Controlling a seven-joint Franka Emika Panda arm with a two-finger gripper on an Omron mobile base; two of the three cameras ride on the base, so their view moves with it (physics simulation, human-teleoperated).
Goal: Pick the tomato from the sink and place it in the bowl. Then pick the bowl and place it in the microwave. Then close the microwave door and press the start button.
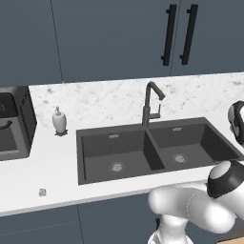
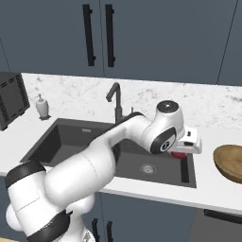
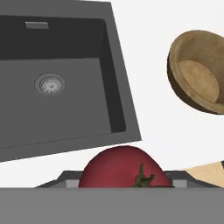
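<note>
One tomato (image 3: 124,167) sits clenched in the gripper (image 3: 124,183) above the sink (image 3: 65,118); bowl (image 3: 197,72) nearby.

- Dark blue-grey wall cabinets (image 2: 156,38) with black bar handles (image 2: 98,34) are hanging behind and above the pincer.
- Plain white counter (image 1: 47,176) is spreading beneath it.
- Soap dispenser (image 1: 59,120) is standing far left.

1. The left base view looks down from behind the arm, facing the sink (image 1: 152,147) — tap (image 1: 151,102) at 12 o'clock.
2. The right base view shares that sink (image 2: 118,151).
3. The hand view sits close — bowl (image 3: 199,72) at 2 o'clock.
</note>
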